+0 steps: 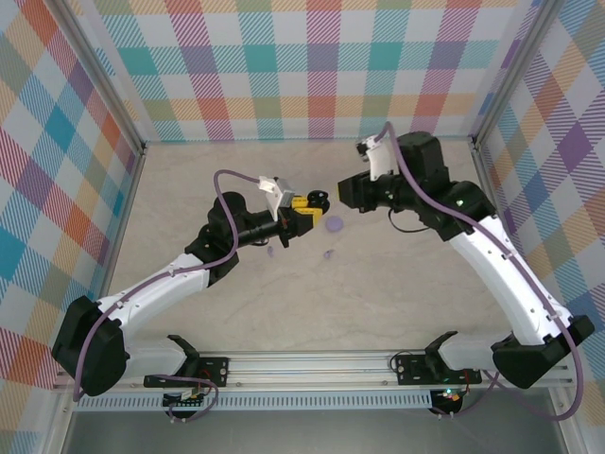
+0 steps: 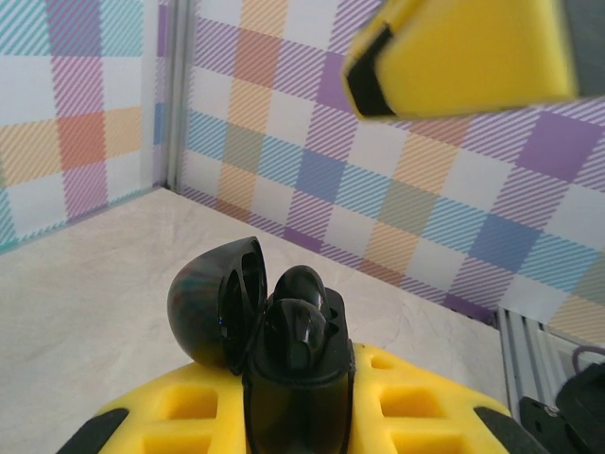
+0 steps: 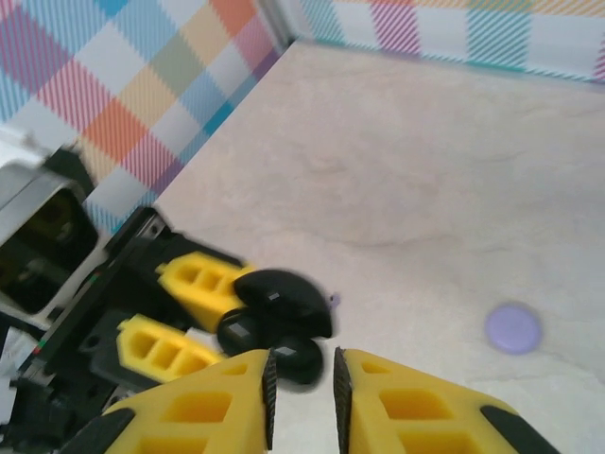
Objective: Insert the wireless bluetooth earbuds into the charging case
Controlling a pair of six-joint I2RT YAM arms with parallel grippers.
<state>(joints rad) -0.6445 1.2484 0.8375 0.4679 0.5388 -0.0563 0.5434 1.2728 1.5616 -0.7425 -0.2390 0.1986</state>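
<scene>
1. The charging case (image 2: 298,383) is small, glossy and black. It sits upright, pinched between the yellow fingers of the left gripper (image 1: 312,202), up off the table.
2. Its lid (image 2: 216,305) is flipped open and hangs off to one side on the hinge, hollow side facing the body.
3. Black earbuds (image 2: 301,288) sit in the case, looks like two rounded tops poking out, one behind the other.
4. Two lilac earbuds lie loose on the table, one (image 1: 328,255) ahead of the case and one (image 1: 270,252) by the left arm. Too tiny to see which way they face.
</scene>
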